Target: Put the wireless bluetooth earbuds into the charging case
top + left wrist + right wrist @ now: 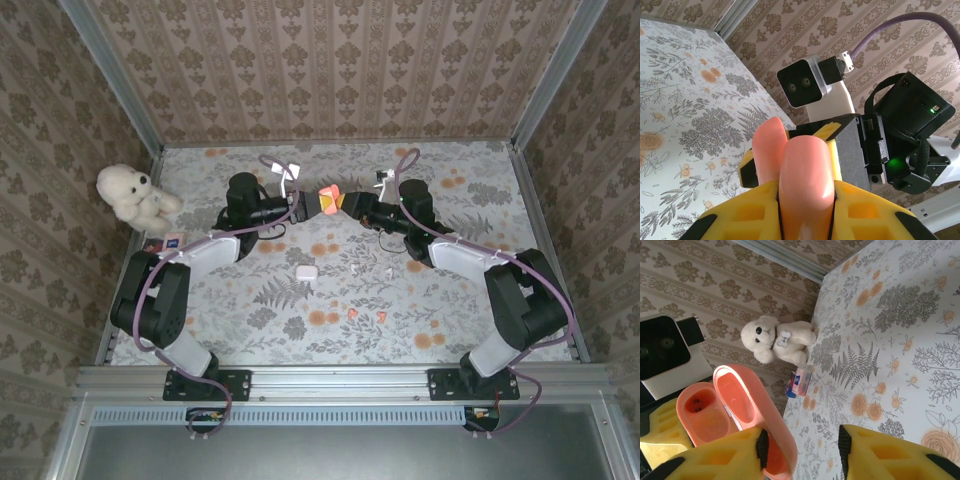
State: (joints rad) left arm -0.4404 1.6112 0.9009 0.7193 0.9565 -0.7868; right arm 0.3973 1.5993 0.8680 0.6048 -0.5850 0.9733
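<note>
Orange-red earbuds (pixel 353 313) loose on the table (pixel 450 320), near of centre, the two a little apart. White earbuds (pixel 356 268) farther back, tiny pale specks too small to make out in detail. Just left of those, white case (pixel 304 271) flat on the table. Well beyond all of these, over the far middle, orange-red case (pixel 329 200) held off the surface and open, lid swung up from the base. Left gripper (pixel 802 210) clamped tight on the case from the left. Right gripper (pixel 801 445) meeting it from the right, fingers parted, one touching the lid, the other clear of it. Both forearms flanking the loose buds on either side. Teddy bear (pixel 135 195) at the far left by the wall, small box (pixel 173 241) just near of it.
</note>
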